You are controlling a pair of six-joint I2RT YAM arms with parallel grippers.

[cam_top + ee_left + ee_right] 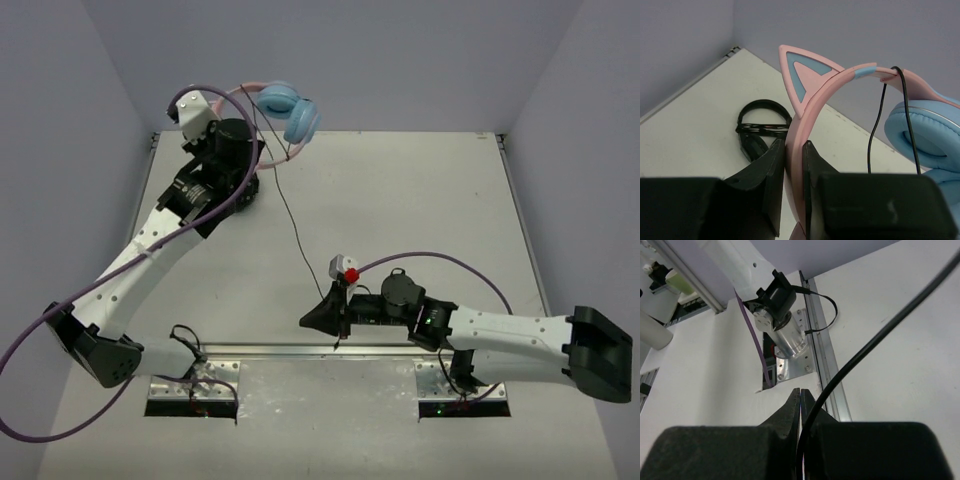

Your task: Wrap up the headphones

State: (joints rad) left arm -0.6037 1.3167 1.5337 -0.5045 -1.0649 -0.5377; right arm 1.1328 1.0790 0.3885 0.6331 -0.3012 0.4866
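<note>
Clearly the wrapping had barely begun. The left gripper (795,147) was clenched on the pink band of the headphones (290,110), holding them up off the table (420,190) over its far left corner. From them the cable (290,215) ran in one long loose line down toward the near edge, where the right gripper (800,392) was pinched shut on it close to its free end. Up by the band the cable crossed over the top once, with two strands hanging beside the blue earcup; whether that counted as a first turn I could not tell. By my reckoning nearly the whole length remained to be wound round the band or the cups, and the end then tucked in.

Counting what was there: one pink and blue pair of headphones, with one cat ear showing from the left wrist, one cable, one smaller black pair of headphones (760,125) lying on the table under the left arm, and two grippers, both occupied.
</note>
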